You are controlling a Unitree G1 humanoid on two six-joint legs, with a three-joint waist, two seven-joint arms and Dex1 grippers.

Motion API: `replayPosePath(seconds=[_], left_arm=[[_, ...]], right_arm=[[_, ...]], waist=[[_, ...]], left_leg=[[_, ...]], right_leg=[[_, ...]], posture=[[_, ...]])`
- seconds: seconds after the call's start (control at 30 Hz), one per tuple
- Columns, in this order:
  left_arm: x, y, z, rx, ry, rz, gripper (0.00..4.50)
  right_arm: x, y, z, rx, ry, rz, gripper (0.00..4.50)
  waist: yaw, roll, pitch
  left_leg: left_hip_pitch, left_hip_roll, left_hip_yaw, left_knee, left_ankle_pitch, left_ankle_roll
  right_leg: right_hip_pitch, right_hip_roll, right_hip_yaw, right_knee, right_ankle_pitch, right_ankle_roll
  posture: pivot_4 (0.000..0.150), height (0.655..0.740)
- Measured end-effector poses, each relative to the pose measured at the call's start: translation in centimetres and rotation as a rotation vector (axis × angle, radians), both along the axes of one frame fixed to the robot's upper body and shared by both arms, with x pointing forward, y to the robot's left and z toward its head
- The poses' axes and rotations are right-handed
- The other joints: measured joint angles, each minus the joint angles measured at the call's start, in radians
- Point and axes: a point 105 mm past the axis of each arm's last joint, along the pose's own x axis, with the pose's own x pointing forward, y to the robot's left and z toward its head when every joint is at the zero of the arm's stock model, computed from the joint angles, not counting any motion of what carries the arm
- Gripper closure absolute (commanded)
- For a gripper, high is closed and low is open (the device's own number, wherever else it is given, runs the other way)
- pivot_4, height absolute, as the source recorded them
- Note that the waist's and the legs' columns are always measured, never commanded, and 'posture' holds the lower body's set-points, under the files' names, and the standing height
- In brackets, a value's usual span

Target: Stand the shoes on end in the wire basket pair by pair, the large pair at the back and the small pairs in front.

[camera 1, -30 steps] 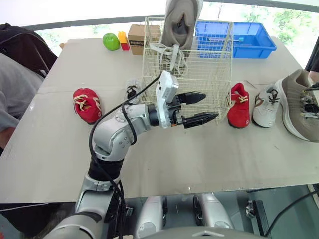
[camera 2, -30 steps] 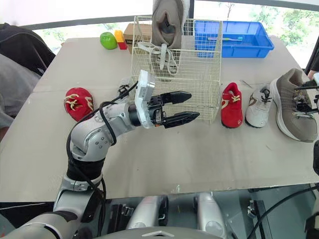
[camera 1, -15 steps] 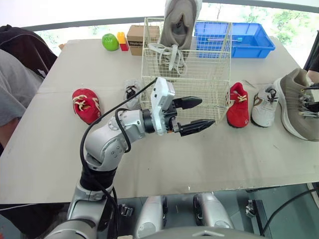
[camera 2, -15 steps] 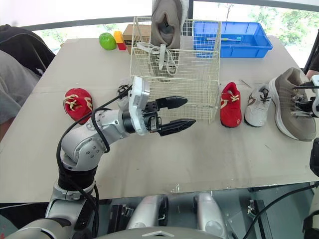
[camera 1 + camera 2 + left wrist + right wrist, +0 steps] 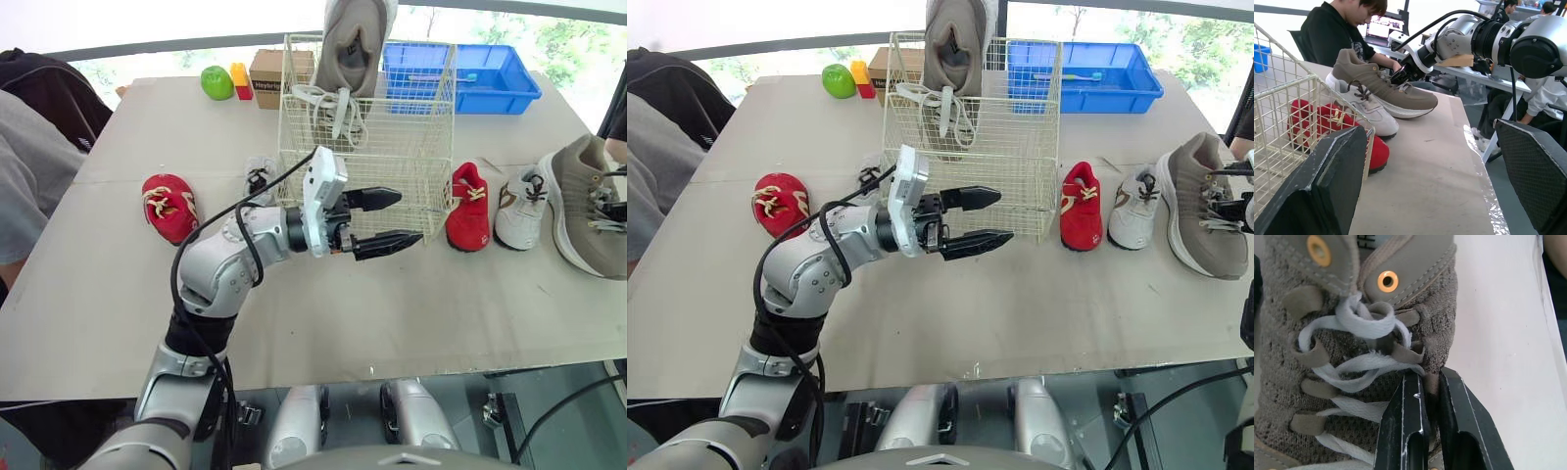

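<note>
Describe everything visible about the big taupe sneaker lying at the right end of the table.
The large taupe sneaker is knit mesh with suede-like eyelet bands, brass-coloured top eyelets, flat white laces and a pale sole. It lies sole down on the table at the robot's right, toe toward the near edge, close beside a small white shoe; whether they touch is unclear. The right end effector is shut on the edge of its eyelet band beside the laces.
</note>
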Motion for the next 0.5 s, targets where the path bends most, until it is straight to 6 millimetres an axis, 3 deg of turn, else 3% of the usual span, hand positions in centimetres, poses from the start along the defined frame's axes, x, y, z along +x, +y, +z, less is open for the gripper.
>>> replayPosePath(seconds=[0.3, 0.37, 0.47, 0.5], left_arm=[[0.3, 0.0, 0.3, 0.005, -0.021, -0.004, 0.00], [0.3, 0.0, 0.3, 0.004, -0.020, 0.001, 0.00], [0.5, 0.2, 0.3, -0.001, -0.007, 0.020, 0.00], [0.5, 0.2, 0.3, -0.001, -0.007, 0.021, 0.00]], right_arm=[[0.6, 0.2, 1.1, 0.011, -0.072, 0.014, 4.46], [1.1, 0.7, 2.3, 0.011, -0.119, 0.040, 4.46], [1.9, 1.8, 6.3, 0.027, -0.274, 0.095, 4.46], [1.9, 1.9, 6.5, 0.026, -0.282, 0.098, 4.46]], waist=[[0.000, 0.000, 0.000], [0.000, 0.001, 0.001], [-0.001, 0.005, 0.003], [-0.001, 0.005, 0.003]], left_leg=[[0.000, 0.000, 0.000, 0.000, 0.000, 0.000], [0.000, 0.000, 0.000, 0.000, 0.000, 0.000], [-0.001, 0.000, -0.001, 0.000, 0.000, 0.000], [-0.001, 0.000, -0.001, 0.000, 0.000, 0.000]], right_leg=[[0.000, 0.000, 0.000, 0.000, 0.000, 0.000], [0.000, 0.000, 0.000, 0.000, 0.000, 0.000], [-0.001, 0.000, 0.000, 0.000, 0.000, 0.000], [-0.001, 0.000, 0.000, 0.000, 0.000, 0.000]], posture=[[0.150, 0.7400], [0.150, 0.7400], [0.150, 0.7400], [0.150, 0.7400]])
